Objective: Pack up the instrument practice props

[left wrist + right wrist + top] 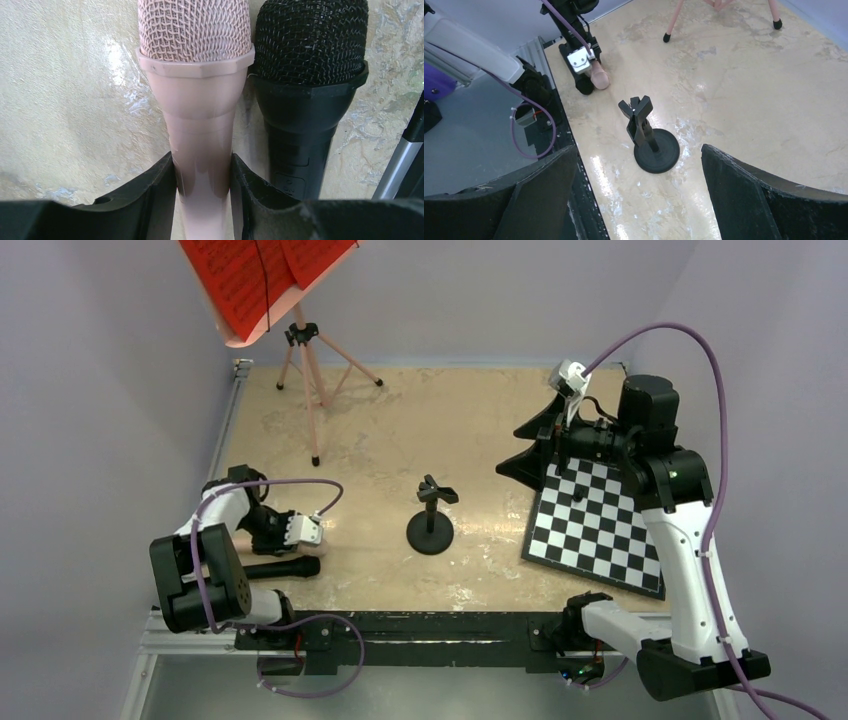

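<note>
My left gripper [202, 167] is shut on the handle of a pink microphone [197, 100], held low over the table at the near left [312, 537]. A black microphone [307, 75] lies right beside it, parallel, on the tabletop [285, 568]. A short black microphone holder on a round base [430, 530] stands mid-table. The pink music stand [308, 380] with red sheet-music pages [250, 275] stands on its tripod at the far left. My right gripper [525, 450] hangs open and empty above the right side, looking down on the holder [655, 155].
A black-and-white checkerboard [595, 525] lies under the right arm. A black metal rail [400, 625] runs along the table's near edge. The music stand's tripod feet [666, 37] spread over the far left. A grey-and-black bar [400, 165] crosses the right edge of the left wrist view.
</note>
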`<state>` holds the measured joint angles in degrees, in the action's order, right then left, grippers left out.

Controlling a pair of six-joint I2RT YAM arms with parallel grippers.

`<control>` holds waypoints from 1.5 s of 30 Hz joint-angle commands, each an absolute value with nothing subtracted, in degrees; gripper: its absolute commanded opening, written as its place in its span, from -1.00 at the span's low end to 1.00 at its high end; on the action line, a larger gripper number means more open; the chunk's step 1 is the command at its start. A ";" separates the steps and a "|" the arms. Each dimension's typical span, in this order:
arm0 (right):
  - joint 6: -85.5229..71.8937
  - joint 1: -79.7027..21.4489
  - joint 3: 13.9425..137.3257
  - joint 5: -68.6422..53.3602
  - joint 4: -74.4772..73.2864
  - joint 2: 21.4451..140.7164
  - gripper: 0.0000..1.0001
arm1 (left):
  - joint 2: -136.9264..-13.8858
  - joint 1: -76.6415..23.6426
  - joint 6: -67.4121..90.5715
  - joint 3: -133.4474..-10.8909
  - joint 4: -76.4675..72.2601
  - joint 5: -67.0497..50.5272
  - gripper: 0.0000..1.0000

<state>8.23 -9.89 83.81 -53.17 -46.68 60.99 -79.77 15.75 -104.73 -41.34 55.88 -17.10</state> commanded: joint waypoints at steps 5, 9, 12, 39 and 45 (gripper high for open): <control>8.53 -9.73 84.56 -53.13 -45.62 59.99 0.98 | -80.19 20.38 -111.49 -37.33 56.16 -13.19 -0.93; 8.53 -9.71 83.98 -53.17 -45.50 59.55 0.98 | -77.34 21.19 -113.15 -34.32 56.28 -13.06 -0.92; 8.35 -9.71 83.62 -53.17 -45.21 59.51 0.98 | -76.68 21.36 -111.61 -33.39 54.97 -13.78 -0.68; 4.98 -9.76 81.36 -56.43 -40.63 59.91 0.98 | -71.63 21.88 -109.64 -48.48 72.06 -18.02 0.16; 5.10 -9.74 80.59 -56.18 -40.54 59.42 0.98 | -66.22 21.59 -114.82 -49.27 81.09 -21.45 0.19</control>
